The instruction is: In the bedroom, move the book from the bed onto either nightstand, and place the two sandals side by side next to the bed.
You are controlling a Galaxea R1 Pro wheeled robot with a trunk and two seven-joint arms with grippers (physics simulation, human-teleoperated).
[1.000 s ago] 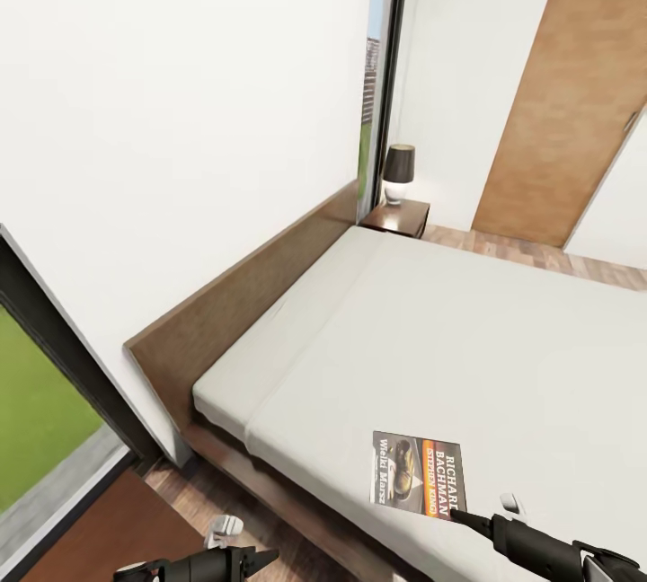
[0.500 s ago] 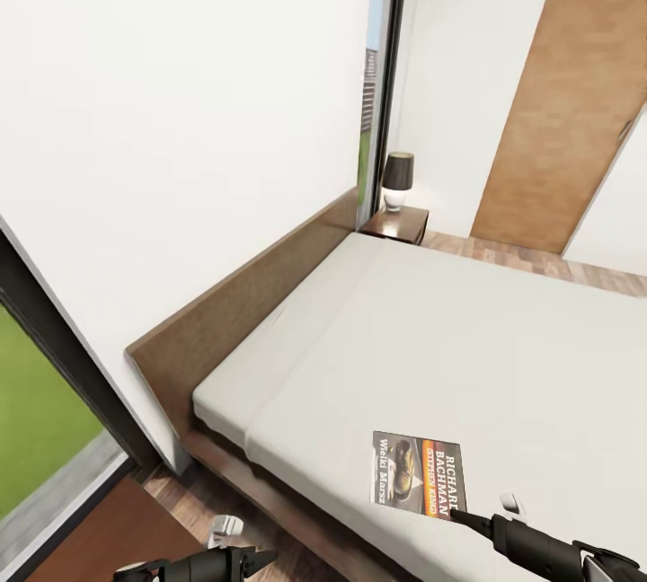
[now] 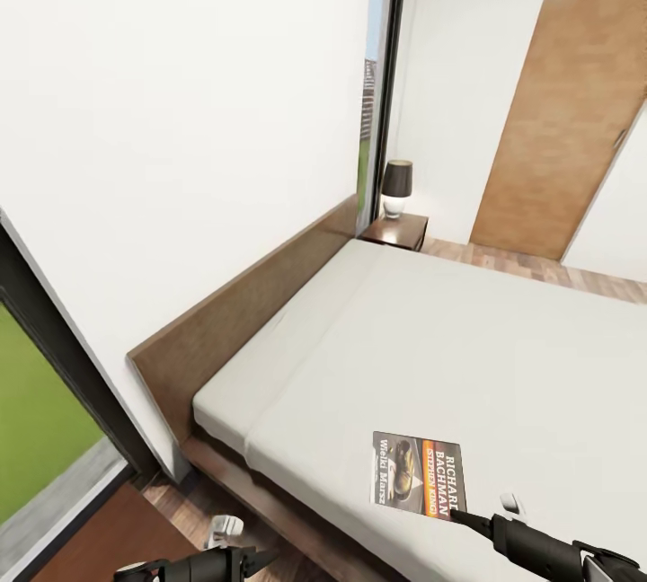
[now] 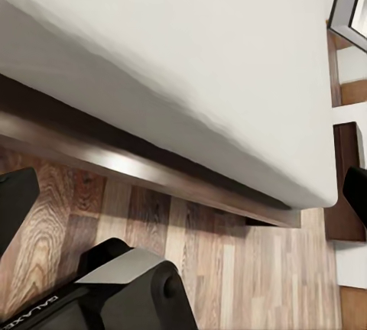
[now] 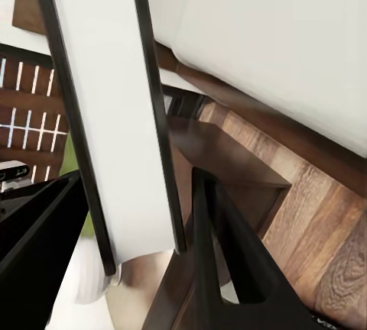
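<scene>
The white-walled bedroom with its tan wooden door (image 3: 562,106) and tall dark-framed window (image 3: 388,70) surrounds a large low bed (image 3: 467,339), an off-white mattress on a dark brown platform frame and headboard. At the bed's far corner stands a small glossy dark brown nightstand (image 3: 395,230) carrying a black-shaded, white-based lamp (image 3: 396,187); a second dark worktop corner (image 3: 108,542) shows just beside the bed's near end.

The thin dark-grey paperback book (image 3: 418,472), with its orange-and-white title band, is held off the mattress, near its near edge. The right tool (image 3: 463,517) holds the book's lower corner between its fingers. The left tool (image 3: 261,557) hangs low over the plank floor, fingers parted.

Against the earlier picture, the view has tilted upward; book and arms are unmoved.
</scene>
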